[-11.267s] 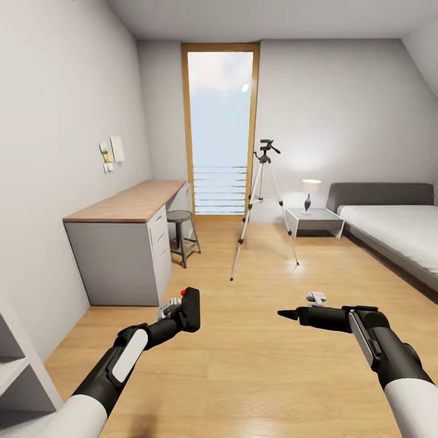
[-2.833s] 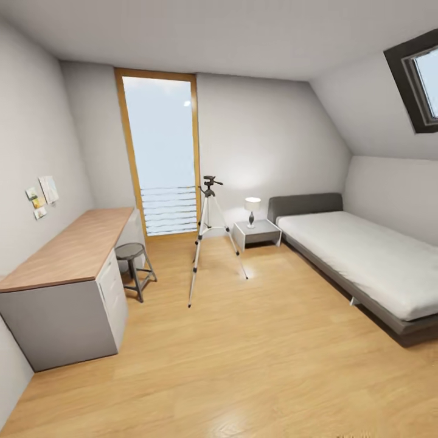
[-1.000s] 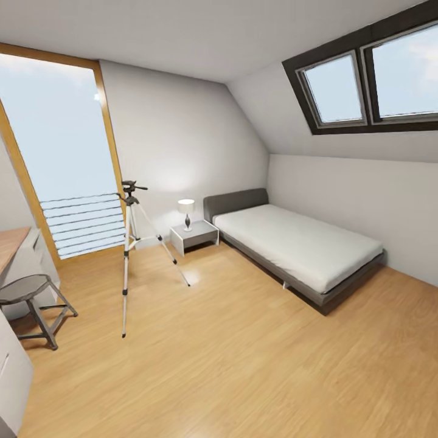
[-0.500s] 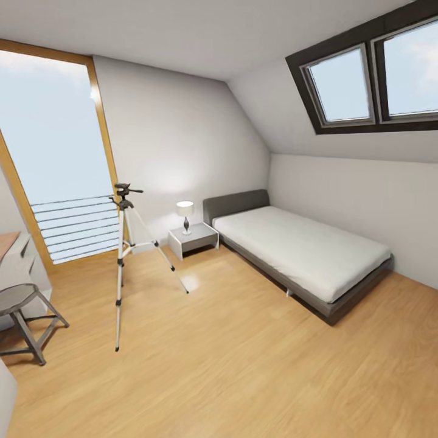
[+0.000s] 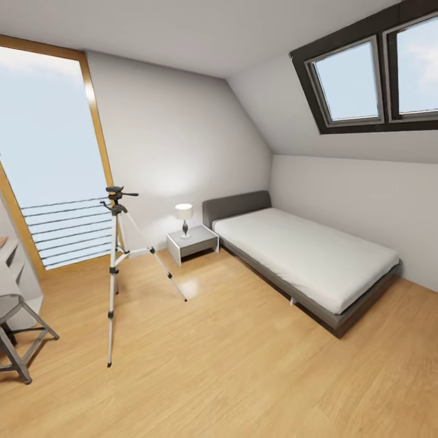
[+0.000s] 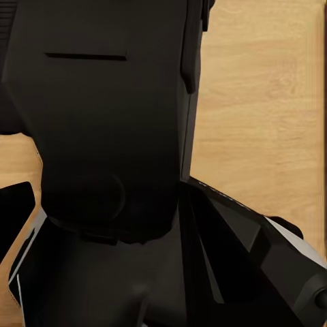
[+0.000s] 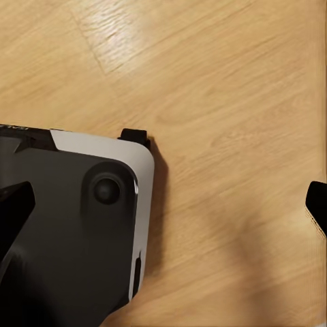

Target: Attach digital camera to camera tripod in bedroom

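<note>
Silver-legged camera tripod (image 5: pixel 115 267) stands upright left of the bed (image 5: pixel 304 255), by the window (image 5: pixel 48 158); we cannot tell our tools' state, nor where the digital camera is

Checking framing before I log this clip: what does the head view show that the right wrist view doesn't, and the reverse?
Head view: the tall silver-legged camera tripod with a black head, a grey bed, a white nightstand carrying a small lamp, and a tall wood-framed window. Right wrist view: a close-up black-and-white rounded part of the robot's body. Both: the light wood floor.
</note>
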`<state>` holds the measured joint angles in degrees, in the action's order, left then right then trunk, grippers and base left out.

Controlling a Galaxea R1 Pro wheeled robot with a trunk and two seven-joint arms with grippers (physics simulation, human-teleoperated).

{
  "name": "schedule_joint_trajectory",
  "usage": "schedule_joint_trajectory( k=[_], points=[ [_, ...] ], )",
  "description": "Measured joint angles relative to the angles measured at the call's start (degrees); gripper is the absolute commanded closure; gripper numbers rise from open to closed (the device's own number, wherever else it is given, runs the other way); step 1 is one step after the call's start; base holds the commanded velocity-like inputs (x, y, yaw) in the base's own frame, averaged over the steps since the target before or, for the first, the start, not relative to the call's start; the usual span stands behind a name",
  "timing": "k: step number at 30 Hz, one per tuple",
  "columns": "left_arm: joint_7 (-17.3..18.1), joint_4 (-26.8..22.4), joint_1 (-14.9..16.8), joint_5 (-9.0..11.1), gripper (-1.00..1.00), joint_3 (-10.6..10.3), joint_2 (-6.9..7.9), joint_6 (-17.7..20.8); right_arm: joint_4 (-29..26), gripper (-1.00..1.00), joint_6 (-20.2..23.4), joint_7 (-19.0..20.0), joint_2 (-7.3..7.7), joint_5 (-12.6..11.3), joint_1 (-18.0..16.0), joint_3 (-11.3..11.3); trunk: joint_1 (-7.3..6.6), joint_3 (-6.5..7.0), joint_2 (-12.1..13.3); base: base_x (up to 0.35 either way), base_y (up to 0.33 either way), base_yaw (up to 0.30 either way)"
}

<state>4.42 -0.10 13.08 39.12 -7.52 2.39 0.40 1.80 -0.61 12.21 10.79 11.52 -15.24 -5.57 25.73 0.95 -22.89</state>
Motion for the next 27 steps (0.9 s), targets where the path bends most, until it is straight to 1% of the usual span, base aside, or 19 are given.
schedule_joint_trajectory(
  k=[27],
  points=[
    [-0.01, 0.0, 0.0, 0.0, 1.0, -0.01, 0.01, 0.0, 0.0, -1.0, -0.06, 0.0, 0.04, 0.0, 0.04, 0.0, 0.0, 0.0, 0.0, 0.32, 0.0, 0.0]
  ],
)
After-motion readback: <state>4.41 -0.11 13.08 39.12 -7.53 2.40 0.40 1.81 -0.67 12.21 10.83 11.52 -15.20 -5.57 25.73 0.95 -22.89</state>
